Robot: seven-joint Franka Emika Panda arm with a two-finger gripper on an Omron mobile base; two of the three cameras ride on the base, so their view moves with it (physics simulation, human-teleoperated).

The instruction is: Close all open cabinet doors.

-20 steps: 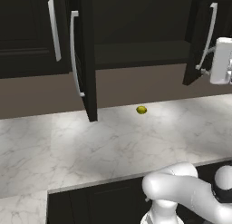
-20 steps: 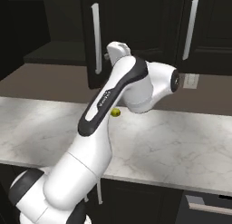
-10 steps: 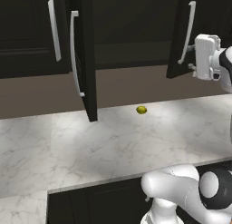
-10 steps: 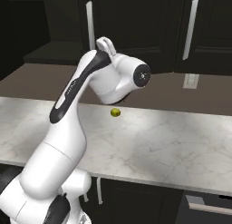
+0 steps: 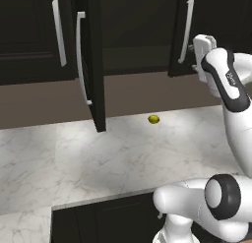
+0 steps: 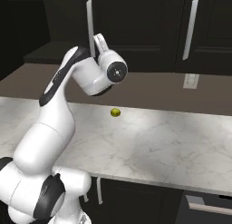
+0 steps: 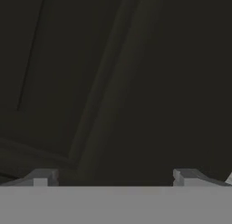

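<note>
We see the cabinet doors [image 5: 93, 60] as nearly black matt wood with recessed panels, their bar handles [image 5: 80, 60] smooth satin silver metal; the counter [image 5: 74, 158] looks like polished white marble with grey veins, and the arm [image 6: 59, 109] has glossy white plastic shells

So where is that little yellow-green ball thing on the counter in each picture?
Left base view: the small yellow-green fruit lies on the marble counter near the back wall, right of the open cabinet door.
Right base view: it lies left of center, just below the robot's bent arm.
Hand view: dark door panel, no fruit.
Shared landmark: the white marble counter.
</note>
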